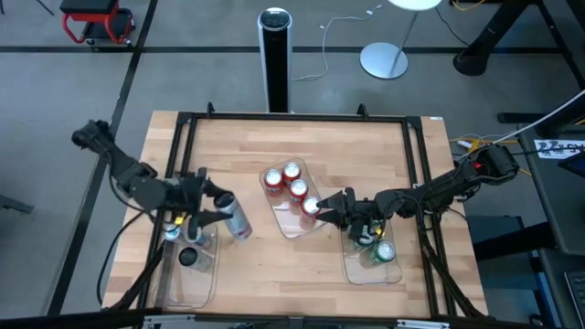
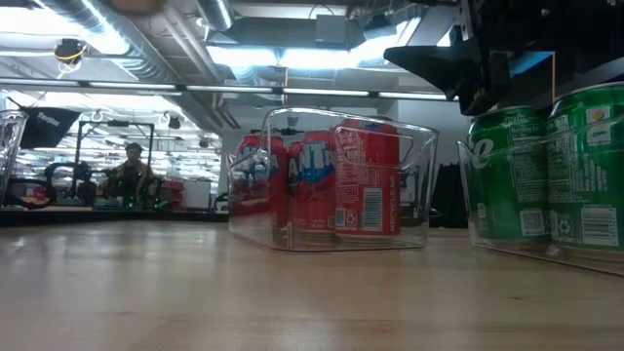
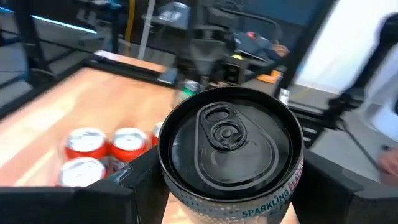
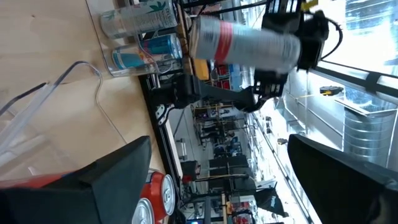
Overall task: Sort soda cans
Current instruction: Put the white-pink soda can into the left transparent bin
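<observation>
My left gripper (image 1: 219,206) is shut on a silver can with a red band (image 1: 236,217), above the far right corner of the left clear tray (image 1: 183,279). That tray holds a blue-marked can (image 1: 172,234) and a dark-topped one (image 1: 188,258). Several red cans (image 1: 291,183) stand in the middle tray (image 1: 285,225). My right gripper (image 1: 325,206) is open, just right of the nearest red can (image 1: 311,207), and shows dark in the low view (image 2: 458,68). Green cans (image 1: 384,251) stand in the right tray (image 1: 366,274). My left gripper pinches the silver can's side wall (image 3: 249,208) just below the top rim, one finger (image 3: 134,183) on each side. The fingers come from the table's left, roughly level, across the can. The can (image 4: 242,40) is lifted clear and tilted steeply.
A tall black-and-silver cylinder (image 1: 274,55) stands beyond the table's far edge. A black frame (image 1: 292,117) runs round the tabletop. Bare wood lies between the trays and along the far half. A person (image 2: 132,171) sits in the room behind. A lamp base (image 1: 384,60) rests on the floor.
</observation>
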Robot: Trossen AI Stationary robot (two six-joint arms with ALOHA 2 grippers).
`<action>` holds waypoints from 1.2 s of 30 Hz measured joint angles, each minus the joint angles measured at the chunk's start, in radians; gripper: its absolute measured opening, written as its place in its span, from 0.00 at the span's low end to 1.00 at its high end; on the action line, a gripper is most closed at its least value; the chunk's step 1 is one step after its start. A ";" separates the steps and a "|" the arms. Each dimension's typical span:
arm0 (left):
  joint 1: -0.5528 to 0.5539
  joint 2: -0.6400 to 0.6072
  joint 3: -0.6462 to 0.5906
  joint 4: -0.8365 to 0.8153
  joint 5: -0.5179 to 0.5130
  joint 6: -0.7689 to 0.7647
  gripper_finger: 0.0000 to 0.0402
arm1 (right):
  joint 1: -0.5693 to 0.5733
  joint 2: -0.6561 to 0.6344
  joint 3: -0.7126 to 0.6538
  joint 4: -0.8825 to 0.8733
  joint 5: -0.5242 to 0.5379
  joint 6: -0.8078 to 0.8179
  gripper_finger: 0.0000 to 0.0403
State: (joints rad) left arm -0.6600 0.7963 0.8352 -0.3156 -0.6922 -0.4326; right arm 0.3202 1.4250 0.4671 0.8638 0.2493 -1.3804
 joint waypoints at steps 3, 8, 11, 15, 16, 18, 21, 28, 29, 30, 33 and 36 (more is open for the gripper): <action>-0.058 0.021 0.040 -0.054 -0.004 -0.050 0.63 | 0.000 0.000 0.000 0.000 0.000 0.013 0.93; -0.149 0.080 0.116 -0.172 -0.013 -0.173 0.63 | 0.000 0.000 0.000 0.000 0.000 0.015 0.93; -0.206 0.121 0.160 -0.266 -0.010 -0.294 0.63 | 0.000 0.000 0.000 0.000 0.000 0.015 0.93; -0.284 0.179 0.197 -0.326 -0.007 -0.430 0.63 | 0.000 0.000 0.000 0.001 0.000 0.015 0.93; -0.300 0.192 0.205 -0.333 -0.007 -0.457 0.63 | 0.000 0.000 0.000 0.001 0.000 0.015 0.93; -0.329 0.217 0.218 -0.333 -0.012 -0.494 0.63 | 0.000 0.000 0.000 0.003 0.000 0.015 0.93; -0.373 0.252 0.234 -0.333 -0.030 -0.546 0.63 | 0.000 0.000 0.000 0.005 0.000 0.015 0.93; -0.464 0.308 0.246 -0.418 -0.066 -0.724 0.63 | 0.000 0.000 -0.001 0.013 0.002 0.015 0.93; -0.476 0.317 0.246 -0.450 -0.072 -0.754 0.63 | 0.000 0.000 -0.001 0.017 0.002 0.015 0.93; -0.489 0.326 0.246 -0.485 -0.078 -0.788 0.63 | 0.000 0.001 -0.002 0.023 0.002 0.015 0.93; -0.527 0.358 0.246 -0.574 -0.108 -0.866 0.63 | 0.000 0.002 -0.003 0.028 0.003 0.015 0.93; -0.569 0.389 0.246 -0.598 -0.141 -0.903 0.63 | 0.000 0.002 -0.003 0.030 0.013 0.016 0.93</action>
State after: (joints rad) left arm -1.2285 1.1851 1.0809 -0.9138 -0.8329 -1.3358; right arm 0.3202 1.4269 0.4641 0.8936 0.2623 -1.3649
